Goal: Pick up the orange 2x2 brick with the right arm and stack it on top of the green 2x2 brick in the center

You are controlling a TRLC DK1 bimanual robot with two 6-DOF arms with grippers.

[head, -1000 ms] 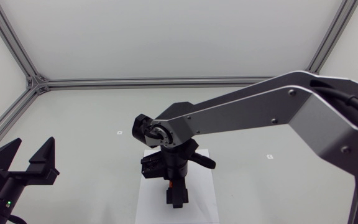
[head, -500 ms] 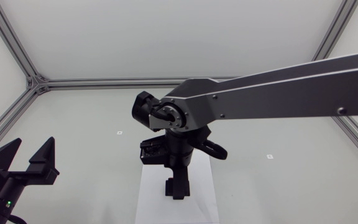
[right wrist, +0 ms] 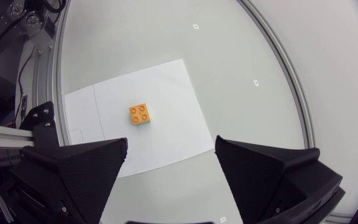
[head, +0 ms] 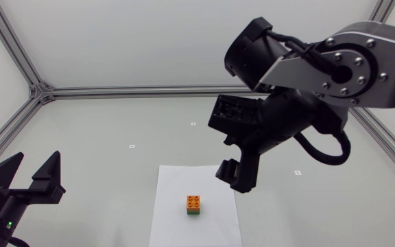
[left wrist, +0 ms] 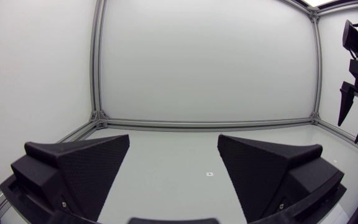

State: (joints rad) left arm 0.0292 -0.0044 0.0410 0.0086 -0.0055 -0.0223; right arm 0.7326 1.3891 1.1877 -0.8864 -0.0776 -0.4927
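The orange 2x2 brick sits atop the green 2x2 brick, well ahead of the right gripper, whose 2 fingers are spread wide and hold nothing.

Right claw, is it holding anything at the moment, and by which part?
Nothing. The right claw is open and empty; the orange brick sits on the green brick, apart from it.
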